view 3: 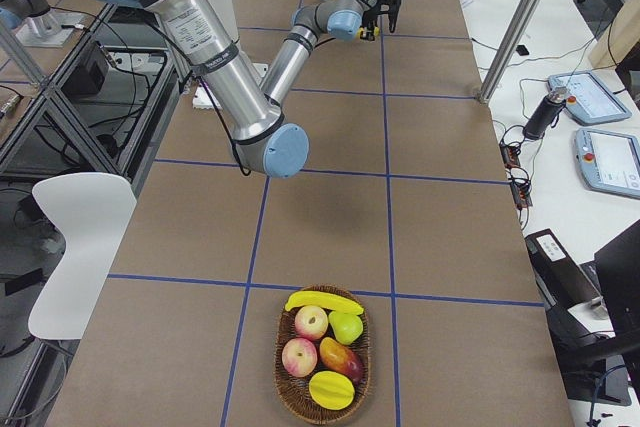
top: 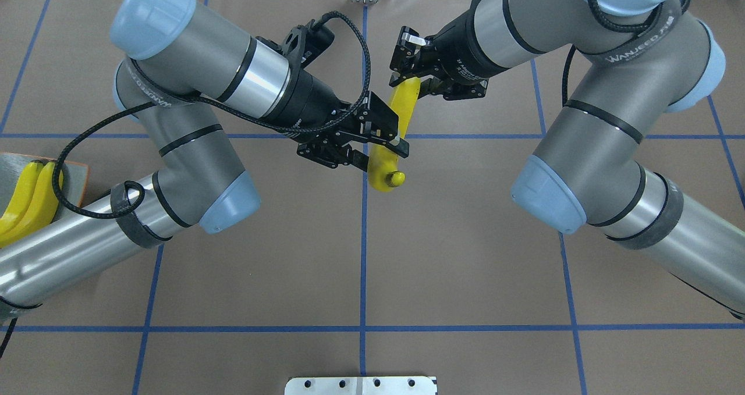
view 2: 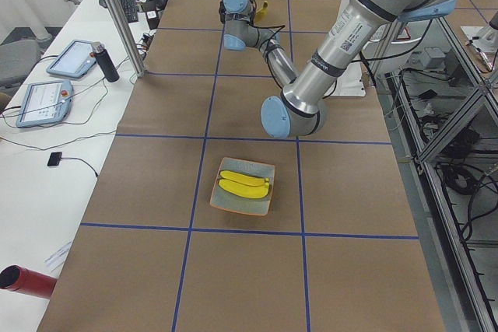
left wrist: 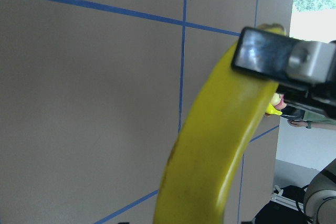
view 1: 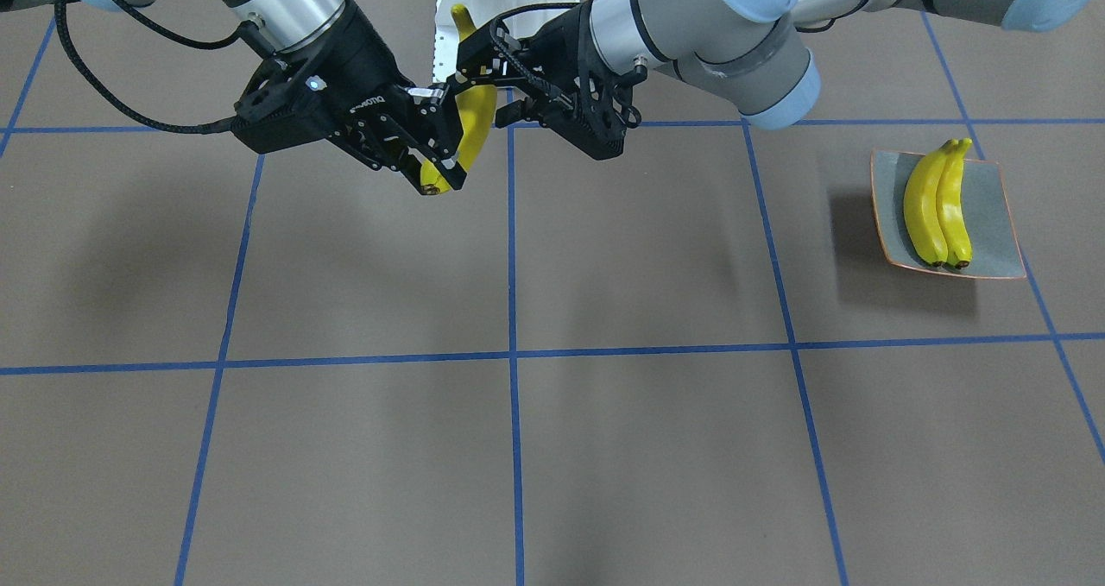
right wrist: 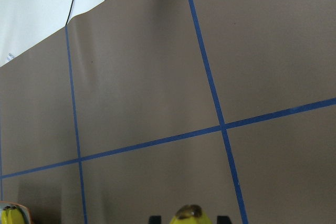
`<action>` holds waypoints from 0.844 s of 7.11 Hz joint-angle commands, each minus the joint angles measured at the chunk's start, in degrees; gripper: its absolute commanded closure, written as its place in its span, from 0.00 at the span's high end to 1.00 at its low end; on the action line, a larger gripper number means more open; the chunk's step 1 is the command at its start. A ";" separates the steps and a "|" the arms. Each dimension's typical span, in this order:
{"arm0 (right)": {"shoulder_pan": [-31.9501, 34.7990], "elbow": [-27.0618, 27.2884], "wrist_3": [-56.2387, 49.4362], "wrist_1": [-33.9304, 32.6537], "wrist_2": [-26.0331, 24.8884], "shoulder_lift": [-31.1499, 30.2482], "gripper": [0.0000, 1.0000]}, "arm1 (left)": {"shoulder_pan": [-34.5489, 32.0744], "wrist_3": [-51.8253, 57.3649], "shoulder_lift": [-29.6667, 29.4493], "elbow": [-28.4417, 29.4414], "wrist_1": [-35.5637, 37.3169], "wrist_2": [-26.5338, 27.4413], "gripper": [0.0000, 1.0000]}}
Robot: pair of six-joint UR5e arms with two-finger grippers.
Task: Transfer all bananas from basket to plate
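Observation:
One yellow banana (top: 401, 107) hangs in the air over the table's middle, between both arms. My left gripper (top: 383, 150) is closing on its near end, and my right gripper (top: 410, 84) is shut on its far end. The front view shows the same banana (view 1: 476, 133), the left gripper (view 1: 479, 94) and the right gripper (view 1: 440, 167). It fills the left wrist view as a close banana (left wrist: 220, 145). Two bananas (view 1: 937, 206) lie side by side on the grey-green plate (view 1: 993, 189). Another banana (view 3: 323, 301) rests on the fruit in the wicker basket (view 3: 285, 387).
The basket also holds apples (view 3: 311, 323) and other fruit near the table's right end. The plate (view 2: 263, 166) sits toward the left end. Blue tape lines grid the brown table. The white robot base (top: 361, 385) is at the near edge. Tablets (view 2: 40, 103) lie on a side table.

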 commanded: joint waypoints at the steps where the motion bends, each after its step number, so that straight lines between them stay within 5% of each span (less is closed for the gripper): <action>1: 0.05 -0.06 -0.18 0.09 0.00 -0.08 0.00 | 0.45 0.09 0.02 0.17 0.18 0.00 0.00; 2: 0.05 -0.06 -0.26 0.09 0.00 -0.17 0.00 | 0.62 0.09 -0.07 0.52 0.26 0.00 0.00; 3: 0.05 -0.06 0.00 0.00 -0.09 -0.17 0.15 | 0.54 -0.09 0.02 0.96 0.44 -0.08 0.00; 4: 0.05 -0.32 0.00 0.09 -0.18 -0.17 0.99 | 0.54 -0.17 0.02 0.96 0.61 -0.08 0.00; 6: 0.05 -0.41 0.00 0.00 -0.09 -0.08 1.00 | 0.54 -0.18 0.10 0.96 0.62 -0.08 0.00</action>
